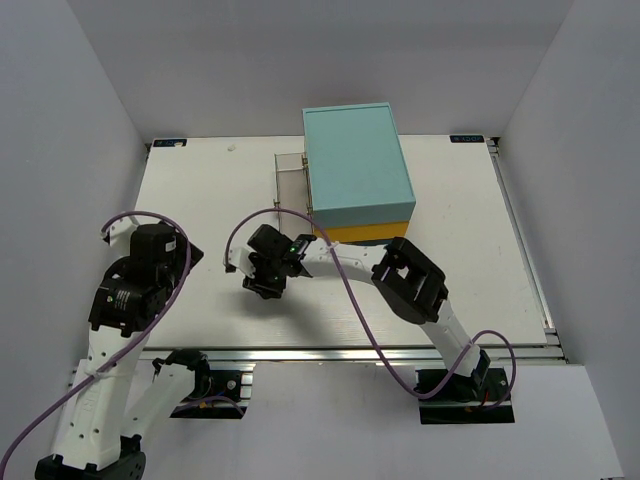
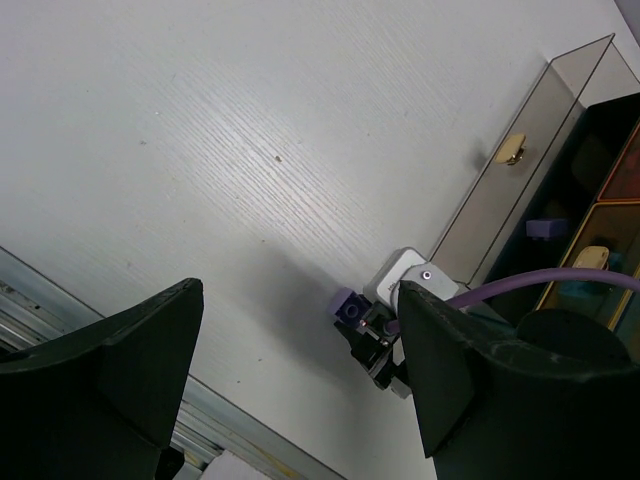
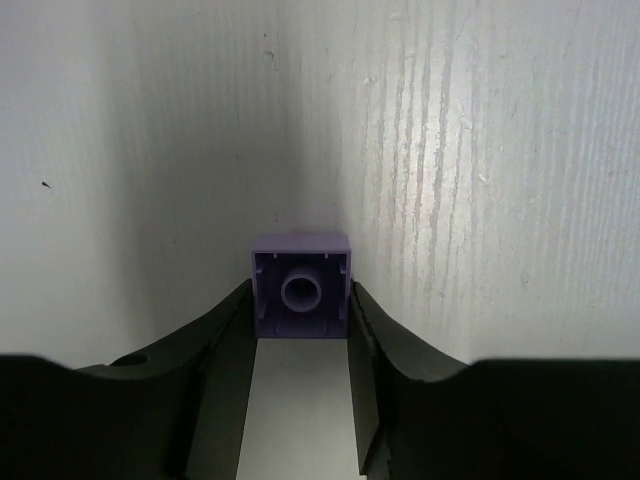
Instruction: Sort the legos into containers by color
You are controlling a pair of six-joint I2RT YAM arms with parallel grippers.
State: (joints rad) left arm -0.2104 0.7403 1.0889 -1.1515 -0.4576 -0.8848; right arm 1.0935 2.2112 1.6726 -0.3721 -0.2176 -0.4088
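Bright, even light; soft shadow ahead of the right claw [image 3: 300, 310]; streaky sheen on the table [image 3: 480, 150].

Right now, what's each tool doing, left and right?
Left tool: open, holding nothing.
Right tool: closed on the purple brick.

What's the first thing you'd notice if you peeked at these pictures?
The big light teal cabinet at the back of the table, with a yellow layer underneath, jumps out first. Next comes the tiny purple lego, pinched between the fingers of the right gripper just in front of the cabinet. A clear drawer sticks out from the cabinet's left side.
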